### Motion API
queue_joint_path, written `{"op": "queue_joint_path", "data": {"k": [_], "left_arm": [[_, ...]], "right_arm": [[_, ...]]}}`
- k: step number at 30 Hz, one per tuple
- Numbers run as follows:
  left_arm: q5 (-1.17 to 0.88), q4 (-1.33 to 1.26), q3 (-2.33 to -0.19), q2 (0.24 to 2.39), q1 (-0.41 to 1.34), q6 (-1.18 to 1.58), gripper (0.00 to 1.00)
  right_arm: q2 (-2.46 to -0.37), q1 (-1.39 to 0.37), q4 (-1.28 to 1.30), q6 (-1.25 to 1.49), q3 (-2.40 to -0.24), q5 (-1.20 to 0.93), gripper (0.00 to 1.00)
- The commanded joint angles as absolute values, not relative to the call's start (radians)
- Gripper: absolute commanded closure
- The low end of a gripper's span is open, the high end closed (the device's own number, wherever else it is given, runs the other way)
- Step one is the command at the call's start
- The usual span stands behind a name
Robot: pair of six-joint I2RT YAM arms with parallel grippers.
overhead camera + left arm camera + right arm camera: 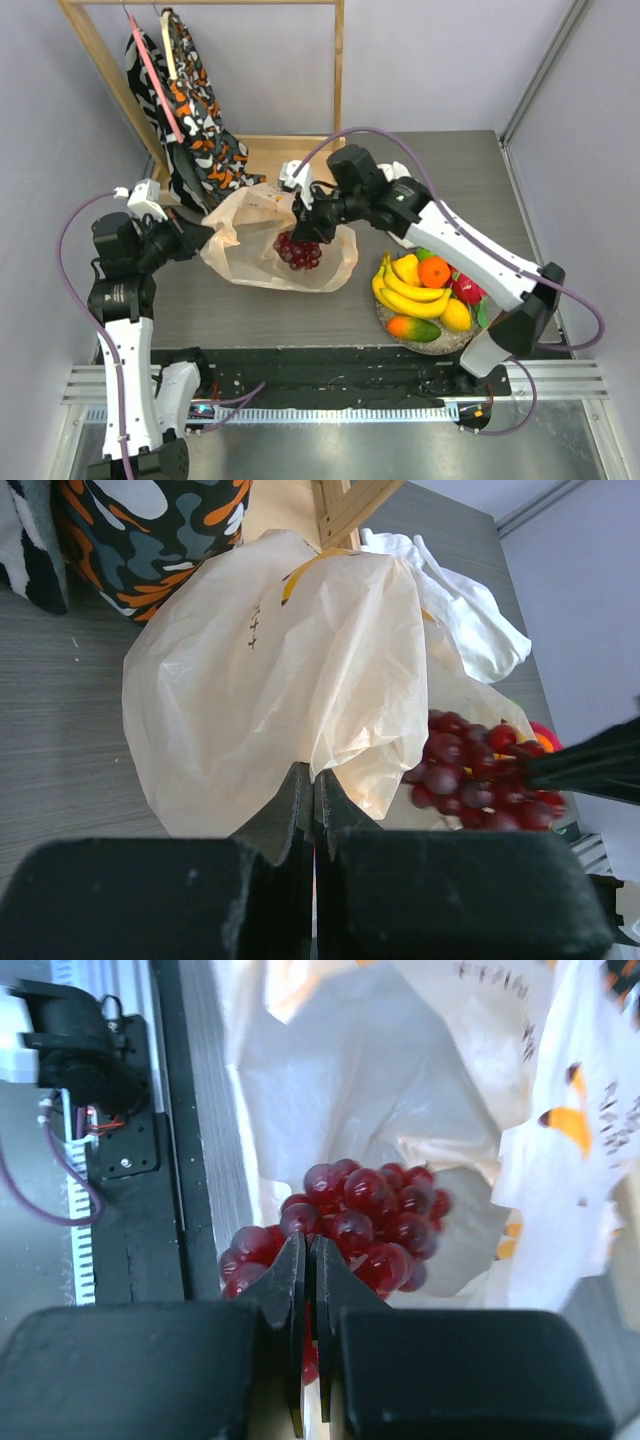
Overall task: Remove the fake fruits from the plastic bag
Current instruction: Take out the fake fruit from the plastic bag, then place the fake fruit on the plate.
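Observation:
The pale peach plastic bag [250, 235] lies at mid table, mouth open upward. My left gripper [205, 237] is shut on the bag's left edge [330, 750]. My right gripper [303, 232] is shut on the stem of a dark red grape bunch [298, 250], which hangs over the bag's mouth; the grapes show in the right wrist view [360, 1225] and the left wrist view [480, 775]. A banana bunch [405, 283], an orange round [434, 271], a red-green mango [413, 328], a yellow round [456, 315] and a pink fruit [466, 290] lie in a bowl [452, 343] at the right.
A wooden rack [100, 70] with orange-black-white patterned fabric [195, 120] stands at the back left. A white cloth [470, 610] lies behind the bag. The table's black front edge [330, 365] runs along the near side.

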State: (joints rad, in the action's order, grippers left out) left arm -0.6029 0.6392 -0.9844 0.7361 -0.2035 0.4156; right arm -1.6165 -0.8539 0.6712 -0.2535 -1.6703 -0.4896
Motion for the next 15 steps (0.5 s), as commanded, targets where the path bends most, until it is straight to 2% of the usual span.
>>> {"op": "queue_joint_path", "data": {"k": [1,5,10,15], "left_arm": [[-0.583,0.594,-1.000,0.738,-0.210,0.420,1.00],[-0.549,0.594,-1.002,0.745,-0.210,0.420,1.00],[-0.543,0.594,-1.015,0.762,-0.212,0.408,1.00],[-0.535,0.598,-1.023,0.772,-0.210,0.399,1.00]], "right_arm": [[-1.464,-0.851,0.764,-0.360,-1.795,-0.549,0.99],[-1.387,-0.825,0.845,-0.411,-1.801,-0.486,0.99],[-1.264,-0.643,0.952,-0.489,-1.758,-0.414,0.99],[-1.157,-0.545,1.046,-0.600,-1.665,-0.387,0.99]]}}
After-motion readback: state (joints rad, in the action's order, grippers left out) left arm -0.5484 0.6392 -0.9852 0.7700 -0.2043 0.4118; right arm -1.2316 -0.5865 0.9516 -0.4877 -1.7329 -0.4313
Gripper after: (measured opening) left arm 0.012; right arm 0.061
